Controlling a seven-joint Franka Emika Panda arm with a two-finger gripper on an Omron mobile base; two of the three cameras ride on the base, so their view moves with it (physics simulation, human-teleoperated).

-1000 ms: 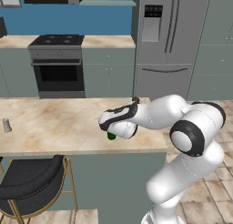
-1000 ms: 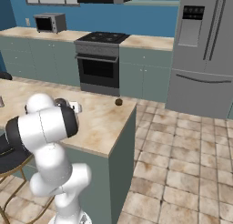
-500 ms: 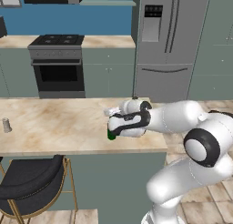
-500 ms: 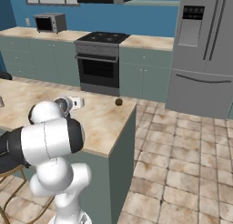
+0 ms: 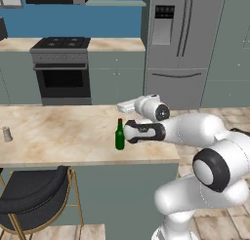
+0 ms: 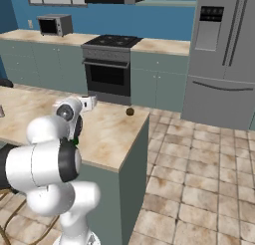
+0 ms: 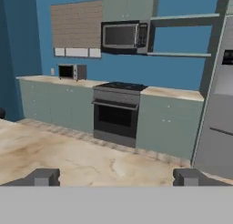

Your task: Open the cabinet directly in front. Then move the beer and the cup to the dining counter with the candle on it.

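Ahead of me a black stove (image 5: 61, 63) sits in the far worktop beside a tall grey fridge (image 5: 183, 44), with a microwave (image 7: 124, 35) mounted above the stove. A toaster oven (image 6: 54, 25) stands on that worktop, and a black stool (image 5: 34, 197) is drawn up close below me.

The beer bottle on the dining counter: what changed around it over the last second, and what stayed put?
The end effector let go of the beer and moved up and away; its fingers now stand wide open with nothing between them. The bottle, half hidden by the hand a second ago, now stands upright and free on the dining counter. The small grey object at the counter's far left and the small dark object near its corner did not move.
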